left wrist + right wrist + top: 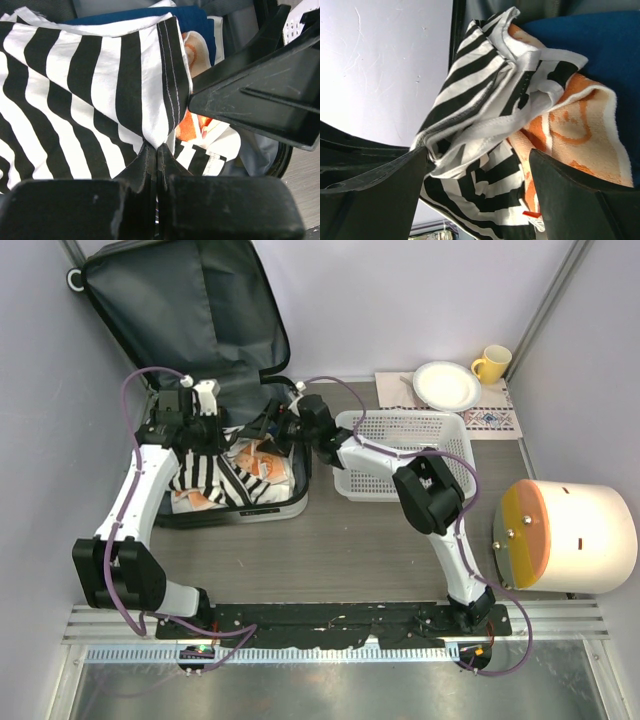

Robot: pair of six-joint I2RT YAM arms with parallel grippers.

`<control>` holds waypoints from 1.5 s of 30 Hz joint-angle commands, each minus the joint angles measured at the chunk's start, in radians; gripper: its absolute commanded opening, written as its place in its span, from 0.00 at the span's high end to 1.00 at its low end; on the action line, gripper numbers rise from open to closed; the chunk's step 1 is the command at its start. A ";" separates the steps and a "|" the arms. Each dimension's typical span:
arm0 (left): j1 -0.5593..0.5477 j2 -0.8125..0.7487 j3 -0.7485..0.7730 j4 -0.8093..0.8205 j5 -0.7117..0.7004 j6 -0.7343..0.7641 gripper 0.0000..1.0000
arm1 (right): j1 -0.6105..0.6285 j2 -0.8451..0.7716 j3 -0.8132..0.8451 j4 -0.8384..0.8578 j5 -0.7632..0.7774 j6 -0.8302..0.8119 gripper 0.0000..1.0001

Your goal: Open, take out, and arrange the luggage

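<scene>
Luggage (185, 315) lies open; my left gripper (157, 148) pinches the striped cloth (95, 90); my right gripper (477, 155) gapes wide, seemingly straddling it.

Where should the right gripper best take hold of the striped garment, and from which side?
Probably the raised bunch of the striped garment, from above, where the open right gripper straddles it: folds stand thick there, and the left gripper pinches another corner.
</scene>
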 commanded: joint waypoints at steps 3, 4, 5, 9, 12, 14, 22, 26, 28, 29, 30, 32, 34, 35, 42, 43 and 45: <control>0.005 -0.055 -0.029 0.022 0.058 0.010 1.00 | 0.019 0.010 0.087 0.051 -0.001 0.044 0.11; 0.005 -0.058 -0.031 0.016 0.064 0.013 1.00 | 0.021 0.018 0.094 0.053 0.002 0.048 0.11; 0.007 -0.057 -0.034 0.015 0.069 0.019 1.00 | 0.021 0.023 0.098 0.051 0.007 0.053 0.11; 0.010 -0.066 -0.043 0.013 0.095 0.026 1.00 | 0.033 0.043 0.129 0.051 0.014 0.054 0.11; 0.010 -0.069 -0.046 0.022 0.115 0.025 1.00 | 0.045 0.064 0.164 0.043 0.019 0.053 0.11; 0.014 -0.072 -0.043 0.024 0.110 0.019 1.00 | 0.053 0.066 0.166 0.040 0.014 0.053 0.10; 0.037 -0.064 -0.019 0.039 0.098 0.011 1.00 | 0.056 0.017 0.107 0.019 -0.015 0.062 0.10; 0.037 -0.064 -0.022 0.050 0.103 0.011 1.00 | 0.056 0.003 0.098 -0.025 -0.012 0.074 0.10; 0.041 -0.064 -0.019 0.056 0.097 0.013 1.00 | 0.056 0.001 0.094 -0.044 -0.013 0.085 0.10; 0.041 -0.063 -0.017 0.056 0.100 0.014 1.00 | 0.057 0.003 0.091 -0.055 -0.007 0.088 0.10; 0.042 -0.061 -0.015 0.053 0.106 0.013 1.00 | 0.057 0.004 0.088 -0.053 -0.001 0.091 0.10; 0.042 -0.060 -0.020 0.050 0.147 0.011 1.00 | 0.056 0.017 0.098 -0.052 0.027 0.096 0.10; 0.042 -0.067 -0.037 0.047 0.176 0.007 1.00 | 0.054 0.032 0.133 -0.049 0.039 0.096 0.10; 0.042 -0.070 -0.045 0.047 0.201 0.005 1.00 | 0.054 0.047 0.147 -0.046 0.043 0.087 0.10; 0.042 -0.086 -0.068 0.005 0.250 0.037 1.00 | 0.051 0.072 0.227 0.000 0.063 0.056 0.67; 0.042 -0.087 -0.062 0.002 0.248 0.049 1.00 | 0.050 0.069 0.229 0.008 0.057 0.054 0.74; 0.042 -0.095 -0.055 -0.010 0.256 0.062 1.00 | 0.045 0.063 0.233 0.031 0.054 0.045 0.99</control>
